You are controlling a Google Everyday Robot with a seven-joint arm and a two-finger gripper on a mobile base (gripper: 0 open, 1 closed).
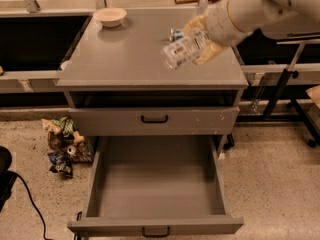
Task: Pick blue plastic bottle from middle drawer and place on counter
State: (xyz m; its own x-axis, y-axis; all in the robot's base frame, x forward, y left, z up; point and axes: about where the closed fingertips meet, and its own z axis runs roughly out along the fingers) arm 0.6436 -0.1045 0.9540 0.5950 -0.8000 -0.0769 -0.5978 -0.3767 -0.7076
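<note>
Hanging above the right side of the tabletop point(125, 59), the bottle point(181, 50) is clamped tilted between the closed fingers point(212, 49). It is held clear of the surface, probably so it can be lowered; the drawer point(155, 184) is seen open below.

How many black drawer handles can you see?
2. One handle on the shut drawer front, one at the front of the open middle drawer. The gripper holds the blue plastic bottle above the counter.

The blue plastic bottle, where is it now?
In the camera view, the gripper holds the blue plastic bottle tilted over the counter's right part, beside a can.
</note>
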